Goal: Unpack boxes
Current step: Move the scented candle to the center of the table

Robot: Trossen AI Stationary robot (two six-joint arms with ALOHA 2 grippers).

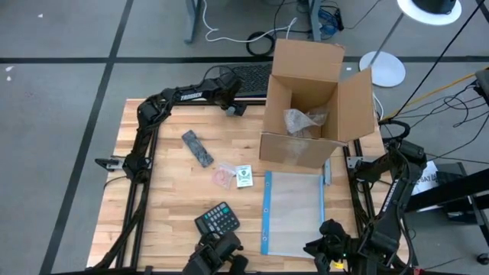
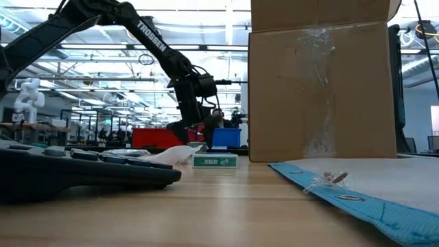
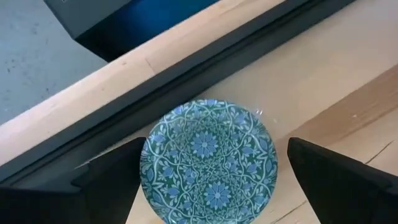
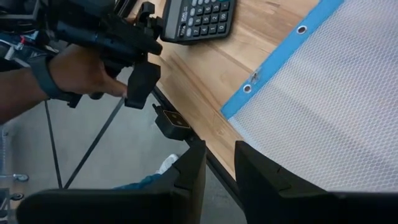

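We see the cardboard box (image 1: 306, 107) standing open at the far side of the wooden table (image 1: 168, 221), its flaps raised and crumpled clear plastic (image 1: 304, 121) lying inside. Just in front of the box lies a clear pouch with a blue edge (image 1: 294, 214). The left gripper (image 1: 233, 103) hovers near the table's far edge, left of the box, fingers spread wide above a small blue-patterned plate (image 3: 208, 162). The right gripper (image 4: 217, 168) waits at the near edge beside the pouch, fingers narrowly parted and holding nothing. A calculator (image 1: 216, 220), a slim grey case and a small green packet (image 1: 244, 176) lie between, while a person's hand (image 4: 81, 71) shows past the table's edge
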